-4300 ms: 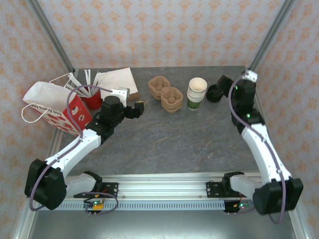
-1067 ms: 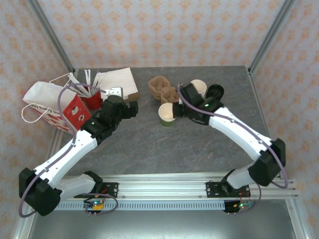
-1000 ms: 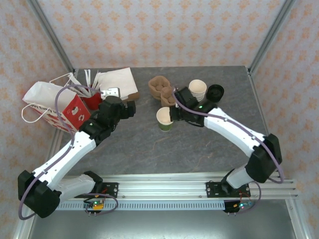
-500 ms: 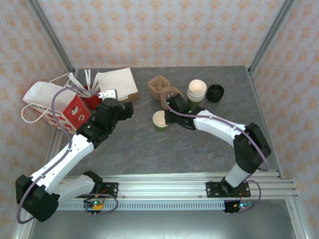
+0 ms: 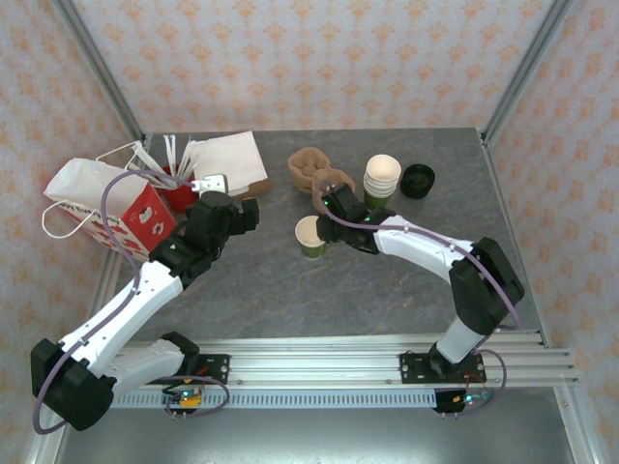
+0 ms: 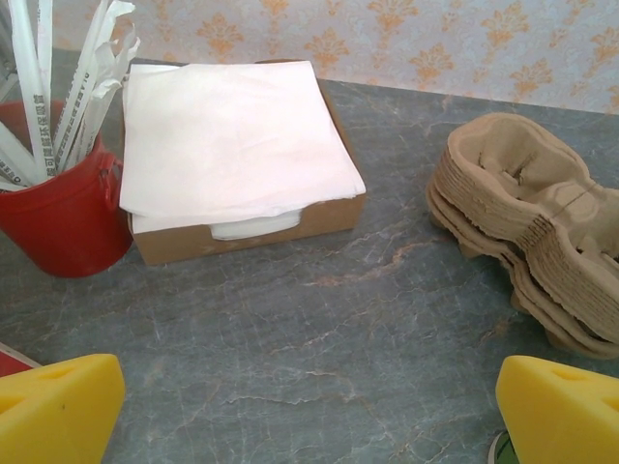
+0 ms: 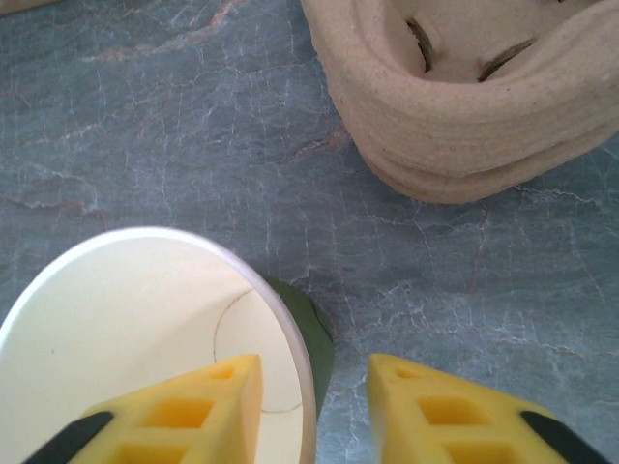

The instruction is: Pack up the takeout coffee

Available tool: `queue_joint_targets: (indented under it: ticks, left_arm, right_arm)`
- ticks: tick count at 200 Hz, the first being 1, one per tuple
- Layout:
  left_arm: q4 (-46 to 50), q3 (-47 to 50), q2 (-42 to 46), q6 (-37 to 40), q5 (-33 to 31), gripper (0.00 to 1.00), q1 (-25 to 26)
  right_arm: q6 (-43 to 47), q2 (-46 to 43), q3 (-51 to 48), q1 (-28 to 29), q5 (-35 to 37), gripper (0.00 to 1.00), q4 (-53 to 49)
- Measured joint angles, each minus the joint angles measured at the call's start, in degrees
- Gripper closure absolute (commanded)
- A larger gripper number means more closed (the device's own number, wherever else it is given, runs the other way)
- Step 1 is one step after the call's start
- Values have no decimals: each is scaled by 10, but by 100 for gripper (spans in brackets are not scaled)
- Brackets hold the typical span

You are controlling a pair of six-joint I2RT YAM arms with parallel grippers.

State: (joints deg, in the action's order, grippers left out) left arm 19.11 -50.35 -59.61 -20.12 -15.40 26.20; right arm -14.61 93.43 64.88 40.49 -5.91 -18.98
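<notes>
White left arm [image 5: 145, 290] slants up from lower left, elbow bent. Yellow-fingered left gripper [image 6: 309, 411]: jaws spread wide. White right arm [image 5: 426, 251] reaches left to frame centre. Right gripper [image 7: 315, 391]: fingers narrowly parted, grip uncertain.

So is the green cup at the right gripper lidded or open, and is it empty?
Open and empty: the green cup shows a bare cream inside down to its bottom; the black lid lies apart.
</notes>
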Motion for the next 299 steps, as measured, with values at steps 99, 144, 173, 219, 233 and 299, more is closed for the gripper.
queue_joint_targets:
  ticks: [99, 144, 173, 219, 233, 299]
  left_arm:
    - [-40, -30, -45, 2, 170, 2, 53]
    - [-44, -72, -69, 7, 193, 4, 71]
    - [-43, -89, -85, 11, 199, 4, 78]
    - [-43, -94, -92, 12, 201, 4, 83]
    - [-43, -94, -92, 12, 201, 4, 83]
    - [-43, -93, -92, 11, 196, 4, 83]
  right_arm:
    - [13, -243, 50, -214, 75, 41, -77]
    - [11, -143, 89, -392, 55, 42, -95]
    - [11, -17, 157, -433, 39, 44, -113]
    - [24, 137, 249, -436, 33, 49, -141]
    - [29, 168, 264, -436, 33, 50, -148]
    - [48, 210, 280, -436, 16, 52, -168]
